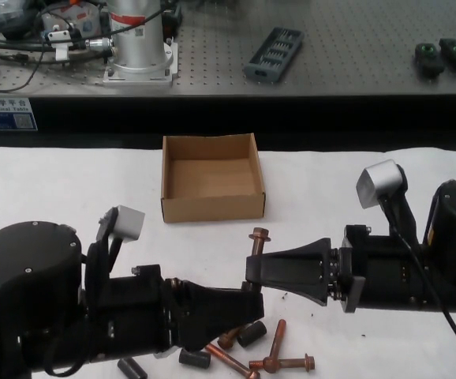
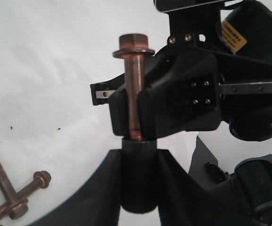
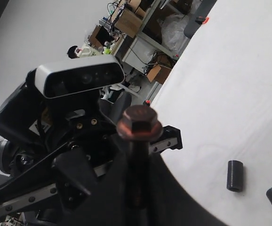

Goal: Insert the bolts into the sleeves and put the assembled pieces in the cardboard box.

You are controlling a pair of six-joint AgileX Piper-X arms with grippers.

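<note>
Watching these two arms from beside the bench, and they're getting to the fiddly bit. The right gripper (image 1: 253,268) is pinching a copper-coloured hex-head metal bolt (image 2: 135,89) by its shank, head up. The left gripper (image 2: 138,188) is squeezing a short black cylindrical sleeve (image 2: 138,174) directly underneath it.

The thing that matters: the bolt is sitting straight above the sleeve with both long axes upright and looking lined up. The bolt's tip is right at the sleeve's open mouth. Whether it's just touching the rim or already slightly in, I can't tell from where I'm looking. I'm guessing the next bit is a plain push down along that axis, and any tilt is going to jam it.

Both arms are lying low and roughly level over the white covered surface (image 1: 54,181). The left one is coming in from the near left corner and the right one from the right edge. They're meeting around the middle, close to the near edge, with the right claw riding just over the left.

The open brown cardboard box (image 1: 212,209) is waiting towards the far edge, about midway along it, with nothing showing inside. Some loose copper bolts (image 1: 279,365) and spare black sleeves (image 1: 194,358) are lying along the near edge under the claws.
</note>
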